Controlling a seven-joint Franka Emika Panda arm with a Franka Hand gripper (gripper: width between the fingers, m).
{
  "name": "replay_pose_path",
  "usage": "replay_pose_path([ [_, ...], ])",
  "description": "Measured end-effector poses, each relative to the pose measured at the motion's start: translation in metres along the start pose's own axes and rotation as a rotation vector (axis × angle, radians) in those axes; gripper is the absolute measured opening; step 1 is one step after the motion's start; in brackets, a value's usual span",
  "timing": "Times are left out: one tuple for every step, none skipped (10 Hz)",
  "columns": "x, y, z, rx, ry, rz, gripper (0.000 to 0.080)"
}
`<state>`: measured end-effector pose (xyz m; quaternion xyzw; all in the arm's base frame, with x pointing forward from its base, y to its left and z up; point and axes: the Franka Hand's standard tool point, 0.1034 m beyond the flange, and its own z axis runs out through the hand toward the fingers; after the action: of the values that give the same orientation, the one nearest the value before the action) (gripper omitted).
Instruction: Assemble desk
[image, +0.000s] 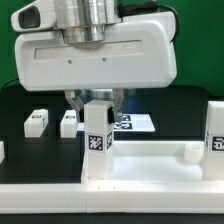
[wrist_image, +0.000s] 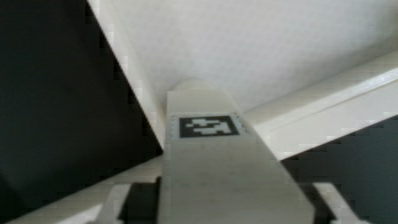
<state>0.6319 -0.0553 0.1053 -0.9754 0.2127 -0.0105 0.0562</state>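
Wrist view, claw (wrist_image: 226, 196) flanking leg (wrist_image: 217, 150), exterior view, other legs (image: 37, 122) behind.

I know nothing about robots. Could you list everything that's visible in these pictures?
tabletop: one, white, raised rim, lying at the front.
upright leg: one, white with a black-and-white tag, standing at the tabletop under the gripper.
second upright leg: one, white, tagged, at the exterior view's right edge.
more legs: two, white, tagged, on the table behind.
small piece: one, white, by the tabletop's far rim; unclear what.
marker board: one, white with black markers, flat at the back.
table: one, black.
arm: one, white, above.
gripper: one, fingers flanking the upright leg's top.
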Motion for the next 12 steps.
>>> replay_pose_path([
  [0.000, 0.000, 0.000, 0.000, 0.000, 0.100, 0.0297],
  [0.000, 0.000, 0.000, 0.001, 0.000, 0.138, 0.0297],
  [0.000, 0.000, 0.000, 0.002, 0.000, 0.242, 0.0297],
  [0.002, 0.002, -0.001, 0.012, 0.000, 0.410, 0.0297],
  [0.001, 0.005, -0.001, 0.024, -0.014, 0.559, 0.0295],
  [0.000, 0.005, -0.002, 0.040, -0.039, 0.730, 0.0295],
  [-0.001, 0.003, -0.003, 0.061, -0.062, 0.889, 0.0295],
  [-0.001, 0.000, -0.003, 0.080, -0.080, 1.030, 0.0295],
  [-0.001, -0.003, -0.003, 0.084, -0.089, 1.161, 0.0294],
  [-0.001, -0.005, -0.002, 0.083, -0.088, 1.254, 0.0294],
  [0.000, -0.006, -0.003, 0.082, -0.084, 1.332, 0.0294],
  [0.001, -0.005, -0.002, 0.081, -0.082, 1.375, 0.0294],
])
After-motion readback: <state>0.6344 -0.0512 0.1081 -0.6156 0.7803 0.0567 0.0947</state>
